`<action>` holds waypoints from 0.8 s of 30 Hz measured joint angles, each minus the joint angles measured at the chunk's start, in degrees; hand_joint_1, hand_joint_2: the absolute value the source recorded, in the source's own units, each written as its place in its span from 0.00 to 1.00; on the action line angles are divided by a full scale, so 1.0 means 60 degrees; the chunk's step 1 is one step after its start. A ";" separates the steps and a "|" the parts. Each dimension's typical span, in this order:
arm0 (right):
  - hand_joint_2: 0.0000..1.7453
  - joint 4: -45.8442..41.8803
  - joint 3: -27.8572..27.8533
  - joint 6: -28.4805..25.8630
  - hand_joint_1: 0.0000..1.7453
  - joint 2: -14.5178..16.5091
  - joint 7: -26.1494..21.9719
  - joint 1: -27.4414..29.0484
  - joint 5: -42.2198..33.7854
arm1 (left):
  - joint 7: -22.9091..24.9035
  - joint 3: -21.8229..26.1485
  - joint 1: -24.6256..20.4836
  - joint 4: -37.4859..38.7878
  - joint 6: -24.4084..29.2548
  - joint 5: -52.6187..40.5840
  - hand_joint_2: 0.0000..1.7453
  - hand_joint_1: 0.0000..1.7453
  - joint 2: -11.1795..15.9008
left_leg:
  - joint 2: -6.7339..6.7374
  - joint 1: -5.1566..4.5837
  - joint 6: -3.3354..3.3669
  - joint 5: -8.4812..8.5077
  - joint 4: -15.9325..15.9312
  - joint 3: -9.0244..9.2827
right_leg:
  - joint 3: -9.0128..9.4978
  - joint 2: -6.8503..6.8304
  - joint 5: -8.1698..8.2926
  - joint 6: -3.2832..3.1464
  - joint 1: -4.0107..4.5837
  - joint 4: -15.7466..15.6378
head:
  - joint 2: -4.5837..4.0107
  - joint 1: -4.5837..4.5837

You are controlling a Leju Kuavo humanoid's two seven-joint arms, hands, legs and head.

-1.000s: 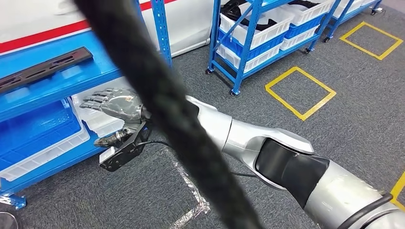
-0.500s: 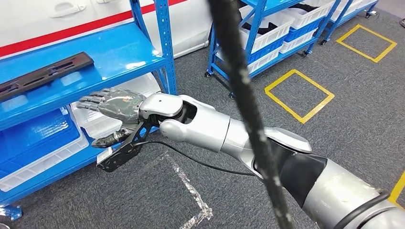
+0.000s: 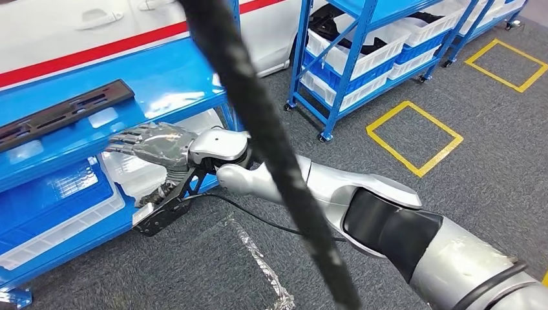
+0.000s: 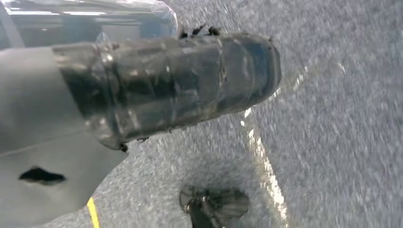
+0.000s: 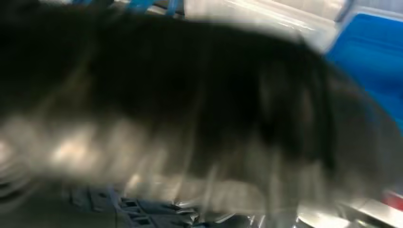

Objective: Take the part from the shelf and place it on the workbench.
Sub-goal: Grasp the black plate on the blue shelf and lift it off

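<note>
The part (image 3: 64,111) is a long black slotted bar lying flat on the top board of the blue shelf (image 3: 168,77). My right hand (image 3: 154,143) reaches out just below that board's front edge, to the right of the part and apart from it. Its fingers are stretched flat, the thumb hangs apart below, and nothing is in it. The right wrist view is a dark blur with blue at one side. In the left wrist view my left hand (image 4: 166,85) shows a thick dark thumb over grey carpet, its other fingers hidden.
A thick black cable (image 3: 258,129) hangs across the head view in front of my right arm. Under the top board sit a white bin (image 3: 129,169) and a blue crate (image 3: 52,194). Another blue rack (image 3: 336,64) holds white bins. Yellow squares (image 3: 413,135) mark the carpet.
The whole view has shifted a little, so the camera moved. The black cable has swung across the picture. My right hand stays open under the shelf's front edge.
</note>
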 joint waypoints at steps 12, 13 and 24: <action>0.00 0.0109 0.0128 -0.0021 0.00 0.0071 0.0053 0.0023 0.0015 | 0.0059 -0.0118 -0.0008 0.0005 0.0019 0.0026 0.00 0.00 -0.0004 | 0.0109 0.0142 -0.0370 0.0799 0.0263 -0.1142 | 0.0659 0.0014 -0.0602 0.0155 -0.0233 0.0087 | 0.0000 -0.0048; 0.00 0.0127 0.0128 -0.0027 0.00 0.0076 0.0056 0.0037 -0.0023 | 0.0060 -0.0133 -0.0021 0.0006 0.0020 0.0026 0.00 0.00 -0.0004 | 0.0106 0.0115 -0.0297 0.0768 0.0185 -0.1124 | 0.0637 0.0016 -0.0645 0.0206 -0.0217 0.0130 | 0.0000 -0.0056; 0.00 0.0232 0.0128 -0.0007 0.00 0.0085 0.0075 0.0118 -0.0406 | 0.0088 -0.0155 -0.0028 0.0007 0.0058 0.0025 0.00 0.00 -0.0015 | 0.0079 0.0073 0.0161 0.0709 0.0172 -0.0919 | -0.0586 -0.0026 -0.1257 0.0375 -0.0215 0.2282 | 0.0000 0.0003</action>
